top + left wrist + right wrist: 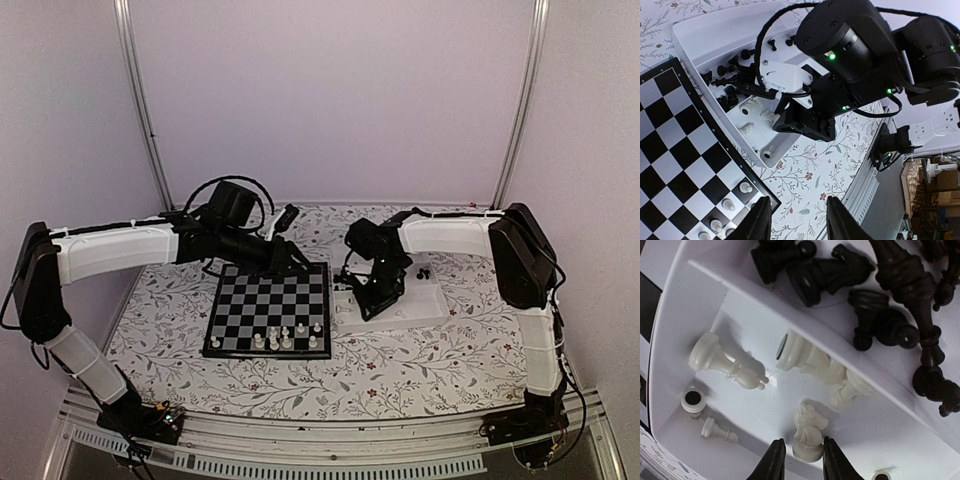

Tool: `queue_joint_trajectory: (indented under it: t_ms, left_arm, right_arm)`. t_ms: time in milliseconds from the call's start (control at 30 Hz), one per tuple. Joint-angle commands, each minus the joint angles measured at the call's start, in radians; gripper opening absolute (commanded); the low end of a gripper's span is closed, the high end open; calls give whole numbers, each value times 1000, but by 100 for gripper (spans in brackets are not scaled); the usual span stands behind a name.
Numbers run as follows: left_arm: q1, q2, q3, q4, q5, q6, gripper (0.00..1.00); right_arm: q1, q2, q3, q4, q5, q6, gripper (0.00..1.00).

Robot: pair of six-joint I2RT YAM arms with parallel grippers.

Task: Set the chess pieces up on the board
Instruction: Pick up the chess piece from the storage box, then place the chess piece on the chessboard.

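**Two tools over the set, one white knight lined up for the lift**

Closest to the right wrist camera, a white knight point(809, 432) is flanked by the right tool point(803, 444). Its fingers point(774, 460) are set partly apart, one close on each side of the piece. Whether the pads press on it cannot be told.

The knight is judged to be light, hard, smooth plastic. It could easily be tipped or squeezed out if pinched on its curved head, so a gentle hold across the narrow body just above the base is judged safest.

Around it, other white pieces point(720, 360) are scattered in the near compartment of the white tray point(667, 325), most of them on their sides. Past the dividing wall point(755, 295), black pieces point(880, 295) are heaped in the far compartment.

Just beside the tray, the board point(262, 298) is laid flat. Several white chessmen point(285, 338) are stood on its two nearest rows, toward the right, and no black ones are seen on it. Above the board's far side the left tool point(799, 204) is held half open, with nothing between its fingers.

Everything is carried on a desk point(430, 350) covered in a floral cloth, which is judged a soft, non-slip footing. The space is closed in behind by plain pale walls point(330, 100) and slim metal posts point(138, 100).
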Motion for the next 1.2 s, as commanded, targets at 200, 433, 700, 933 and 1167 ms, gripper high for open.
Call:
queue_joint_trajectory:
  t_ms: [200,433,700,933,1167]
  left_arm:
    - [13,26,21,0,21,7,40]
    - [20,46,42,37,52,-24,40]
    - [35,87,48,159,166,-93,40]
    - [41,111,46,210,238,-118,41]
    - [44,98,34,185,243,-120,40]
  right_arm:
    - [16,-31,-11,27,31,-13,12]
    - [19,-221,-90,96,-2,3,10]
    - [78,-369,-137,274,-134,-1,10]
    - [158,-341,-57,303,-148,-29,10]
    - [173,-333,-41,306,-90,-22,10]
